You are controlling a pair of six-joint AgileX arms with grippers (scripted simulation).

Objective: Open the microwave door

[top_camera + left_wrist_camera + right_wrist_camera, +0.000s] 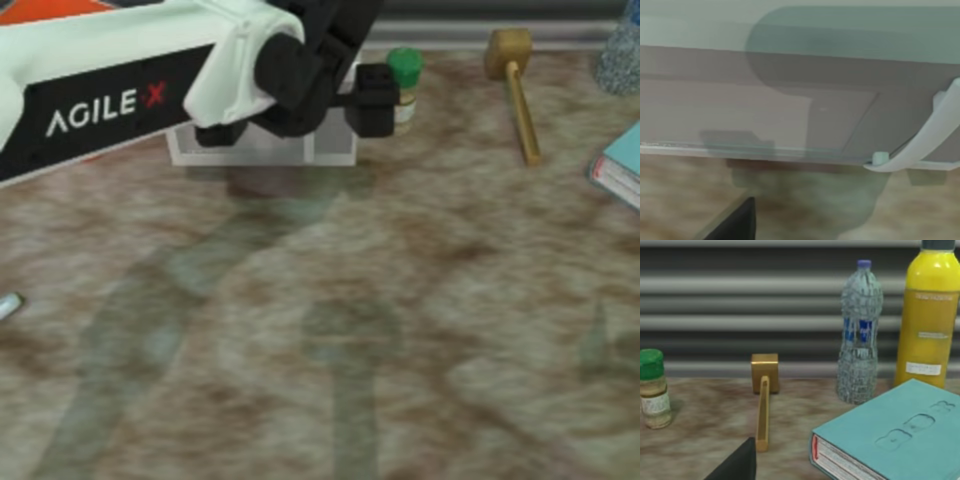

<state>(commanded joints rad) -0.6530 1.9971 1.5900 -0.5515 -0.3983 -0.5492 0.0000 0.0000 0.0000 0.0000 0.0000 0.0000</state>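
Observation:
The white microwave (260, 148) stands at the back left of the table, mostly hidden under my left arm. In the top view no door panel swings out from its front. The left wrist view looks close at the microwave door (790, 110) with its greyish window and curved white bar handle (935, 140). My left gripper (375, 98) hovers above the microwave's right end, open and holding nothing, apart from the handle. Only one dark finger (740, 222) shows in its wrist view. My right gripper (782, 476) is parked off the top view, open and empty.
A green-capped jar (405, 75) stands right beside the left gripper. A wooden mallet (515, 90), a teal book (625, 165) and a water bottle (620, 50) lie at the back right. A yellow bottle (930, 315) stands behind the book. An orange bin (60, 8) sits behind the arm.

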